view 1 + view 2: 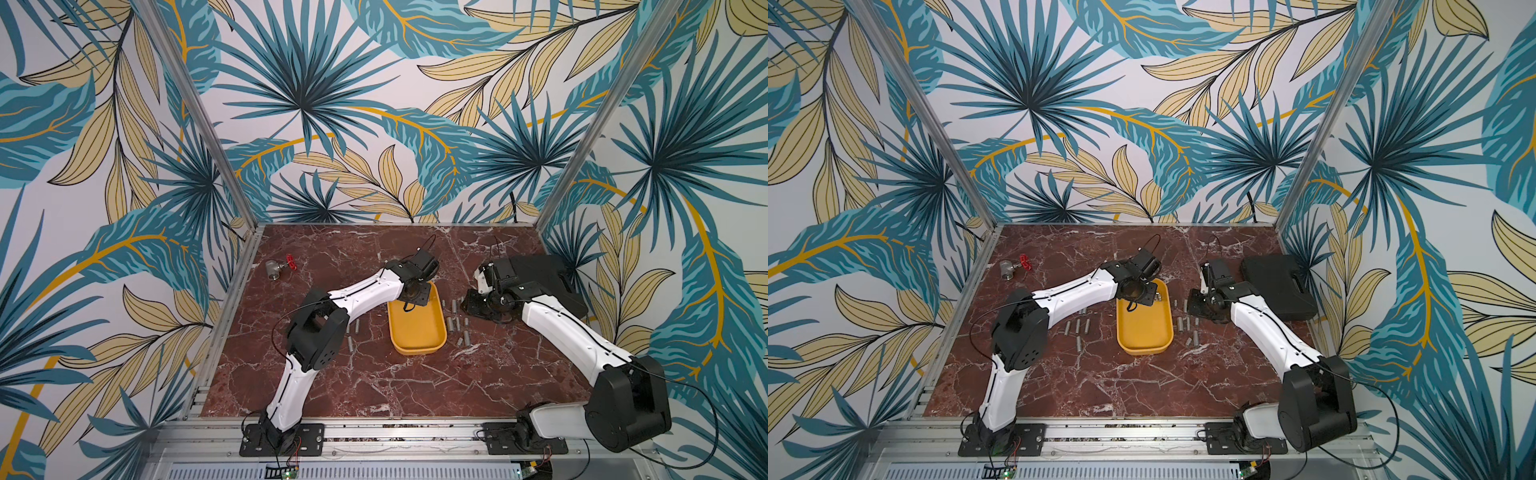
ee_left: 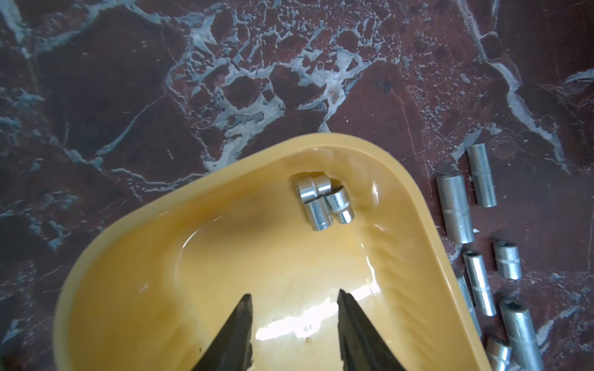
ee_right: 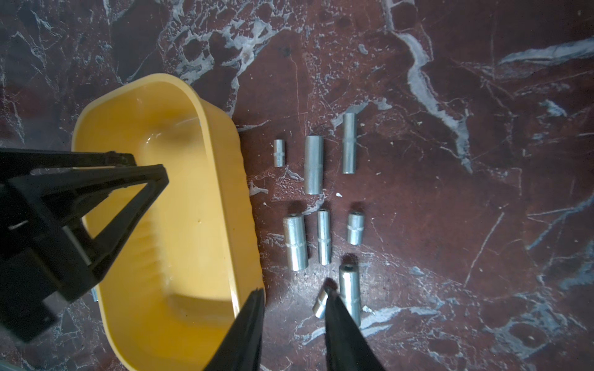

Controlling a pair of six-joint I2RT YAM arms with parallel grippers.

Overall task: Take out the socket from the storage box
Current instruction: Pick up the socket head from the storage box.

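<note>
Jaws of the left tool stand apart with nothing between them, held well above the yellow box's bare floor. Three short sockets sit bunched in the box's far corner, ahead of the fingertips and off toward the right arm's side, near but not touching. Two lie side by side, long axes roughly along the tool's reach, so the jaws would close across them. The third lies crosswise beyond. Left arm is clearly nearer. Right tool is spread too, gripping nothing, over the bench among the loose sockets beside the box. No readable writing anywhere.
</note>
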